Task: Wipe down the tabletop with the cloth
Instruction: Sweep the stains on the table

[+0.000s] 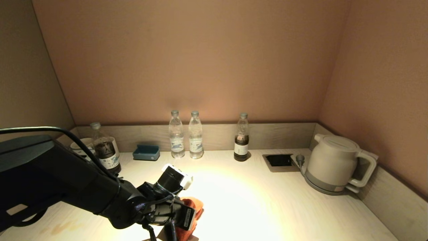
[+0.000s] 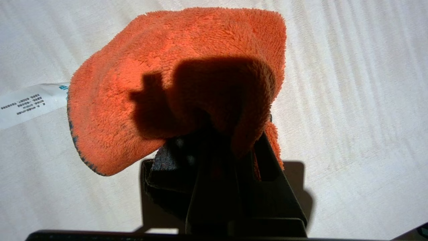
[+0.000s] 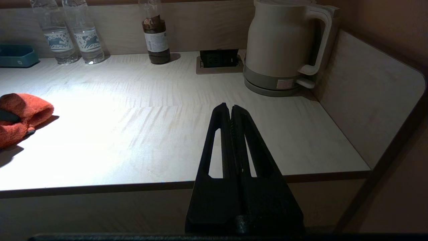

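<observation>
Pressing cloth [image 2: 174, 83] onto counter [image 1: 267, 201], lower centre-left of head frame; left gripper [image 2: 214, 147] jaws clamping its bunched edge (right gripper [image 3: 231, 112], jaws closed, idling off counter's near edge, farther away).

Tag [image 2: 31, 103] print (too small)

Bunched orange cloth [image 2: 174, 67] on pale tabletop [image 2: 351, 100]
</observation>
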Controlling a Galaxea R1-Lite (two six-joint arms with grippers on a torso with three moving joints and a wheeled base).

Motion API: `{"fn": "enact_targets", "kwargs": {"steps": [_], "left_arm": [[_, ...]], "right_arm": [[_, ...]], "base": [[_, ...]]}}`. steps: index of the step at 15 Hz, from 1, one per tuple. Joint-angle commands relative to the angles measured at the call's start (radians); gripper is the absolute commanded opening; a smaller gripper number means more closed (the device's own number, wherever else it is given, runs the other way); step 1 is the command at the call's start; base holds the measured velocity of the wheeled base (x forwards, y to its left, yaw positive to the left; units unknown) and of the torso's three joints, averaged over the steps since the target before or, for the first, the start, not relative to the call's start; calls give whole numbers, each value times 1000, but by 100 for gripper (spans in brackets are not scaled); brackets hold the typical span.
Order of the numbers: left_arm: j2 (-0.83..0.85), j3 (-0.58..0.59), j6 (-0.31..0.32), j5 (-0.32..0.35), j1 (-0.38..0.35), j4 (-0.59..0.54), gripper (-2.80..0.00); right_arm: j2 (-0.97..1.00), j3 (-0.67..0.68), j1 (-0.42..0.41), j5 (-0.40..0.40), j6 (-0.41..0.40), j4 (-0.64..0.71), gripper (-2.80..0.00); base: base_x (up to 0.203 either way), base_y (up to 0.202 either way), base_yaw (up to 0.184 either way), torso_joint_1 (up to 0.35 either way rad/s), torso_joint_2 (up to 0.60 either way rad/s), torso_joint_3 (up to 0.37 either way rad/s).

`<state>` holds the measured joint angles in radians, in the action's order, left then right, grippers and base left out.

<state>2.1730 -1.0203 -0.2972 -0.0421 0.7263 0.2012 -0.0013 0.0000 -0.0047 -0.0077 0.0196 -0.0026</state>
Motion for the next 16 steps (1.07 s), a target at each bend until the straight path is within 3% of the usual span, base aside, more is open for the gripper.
{"fn": "enact_targets", "kwargs": {"steps": [1,6,11,13,16], "left_arm": [[-7,-12,-2,1,39,6,-280],[-28,-32,1,-2,107,4,-280],[38,-120,25,-40,106,6,-280],[103,-185,33,-122,103,6,-280],[148,-243,43,-173,100,1,-280]], "right_arm": [[1,0,0,0,-1,0,-280],[1,0,0,0,0,0,-280],[1,0,0,0,0,0,-280],[1,0,0,0,0,0,-280],[1,0,0,0,-1,0,-280]], "base": [[0,0,0,0,0,0],[0,0,0,0,0,0],[0,0,0,0,0,0],[0,0,0,0,0,0],[0,0,0,0,0,0]]}}
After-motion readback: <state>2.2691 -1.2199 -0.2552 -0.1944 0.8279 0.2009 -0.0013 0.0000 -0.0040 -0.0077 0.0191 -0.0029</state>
